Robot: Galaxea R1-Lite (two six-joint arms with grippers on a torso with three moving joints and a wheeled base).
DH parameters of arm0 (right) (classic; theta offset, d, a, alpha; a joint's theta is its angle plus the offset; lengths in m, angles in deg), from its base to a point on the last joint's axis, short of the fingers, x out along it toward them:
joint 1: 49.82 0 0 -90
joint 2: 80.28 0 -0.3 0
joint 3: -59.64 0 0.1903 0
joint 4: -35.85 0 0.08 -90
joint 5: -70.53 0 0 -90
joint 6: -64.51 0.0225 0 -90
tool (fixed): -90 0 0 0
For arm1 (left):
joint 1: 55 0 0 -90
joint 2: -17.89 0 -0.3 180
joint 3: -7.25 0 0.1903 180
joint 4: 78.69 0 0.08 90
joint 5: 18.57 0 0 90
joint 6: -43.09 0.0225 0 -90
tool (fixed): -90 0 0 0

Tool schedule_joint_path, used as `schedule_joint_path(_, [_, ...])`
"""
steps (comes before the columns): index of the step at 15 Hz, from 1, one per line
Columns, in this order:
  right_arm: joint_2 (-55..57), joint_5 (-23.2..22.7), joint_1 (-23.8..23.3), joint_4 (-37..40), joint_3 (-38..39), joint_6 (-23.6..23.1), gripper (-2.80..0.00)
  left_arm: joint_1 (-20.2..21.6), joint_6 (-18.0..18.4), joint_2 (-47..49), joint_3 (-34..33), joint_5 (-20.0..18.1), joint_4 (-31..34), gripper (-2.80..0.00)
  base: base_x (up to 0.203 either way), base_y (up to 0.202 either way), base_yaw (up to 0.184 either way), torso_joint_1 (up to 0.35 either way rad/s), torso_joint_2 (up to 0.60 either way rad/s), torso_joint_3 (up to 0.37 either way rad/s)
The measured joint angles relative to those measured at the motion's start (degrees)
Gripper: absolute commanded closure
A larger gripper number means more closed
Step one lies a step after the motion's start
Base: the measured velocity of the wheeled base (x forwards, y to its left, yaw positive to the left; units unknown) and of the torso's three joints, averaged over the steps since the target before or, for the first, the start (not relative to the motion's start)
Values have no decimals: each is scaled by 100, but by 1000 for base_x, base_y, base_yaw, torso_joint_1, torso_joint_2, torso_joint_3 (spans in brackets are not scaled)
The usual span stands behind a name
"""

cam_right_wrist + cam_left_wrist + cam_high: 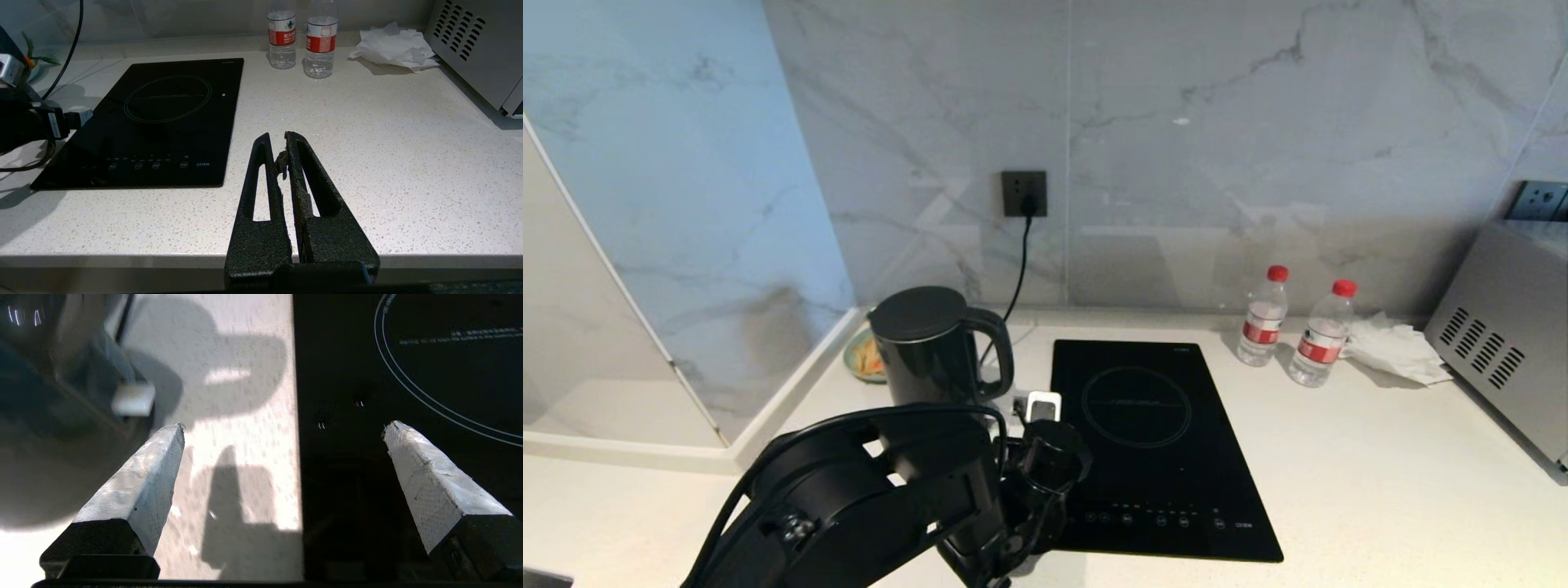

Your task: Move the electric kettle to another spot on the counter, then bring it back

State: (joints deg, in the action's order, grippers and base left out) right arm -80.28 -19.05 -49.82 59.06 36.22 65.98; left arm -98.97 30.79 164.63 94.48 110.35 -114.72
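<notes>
- Two grippers show: the left gripper point(282, 430), low in the left wrist frame, has its fingers spread wide with nothing between them, one over the pale counter point(245, 457) and one over the black induction hob point(408, 375)
- In the right wrist frame the right gripper point(282, 141) sits bottom centre at the counter's front edge, fingers pressed together and empty
- Along the hob's near edge runs a row of touch icons, with small white lettering that reads roughly "C21EW" at its lower right corner; other printing across the ring is too small to read
- In the head frame the left arm fills the lower left, covering the base of the electric kettle point(931, 347), which stands centre left, just left of the hob
- A dish of food point(864, 357) peeks out behind the kettle on its left
- Right of centre stand two water bottles point(1262, 318) with red caps and red labels, crumpled tissue point(1392, 349) beside them, and a grey appliance point(1503, 343) at the right edge
- A black cord point(1018, 273) climbs to the wall socket point(1023, 193), upper centre
</notes>
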Motion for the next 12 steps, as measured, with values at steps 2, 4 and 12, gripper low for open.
schedule_joint_path(2, [0,0,0,0,-2,0,0,-145,-453,-222,-325,-300,113,-280,0,0,0,0,0,0])
schedule_joint_path(4, [0,2,0,0,-5,1,0,-319,-721,-478,-566,-504,147,-280,0,0,0,0,0,0])
schedule_joint_path(12, [0,1,0,-2,-5,0,0,-307,-2160,-1090,0,-994,2228,-280,0,0,0,0,0,0])
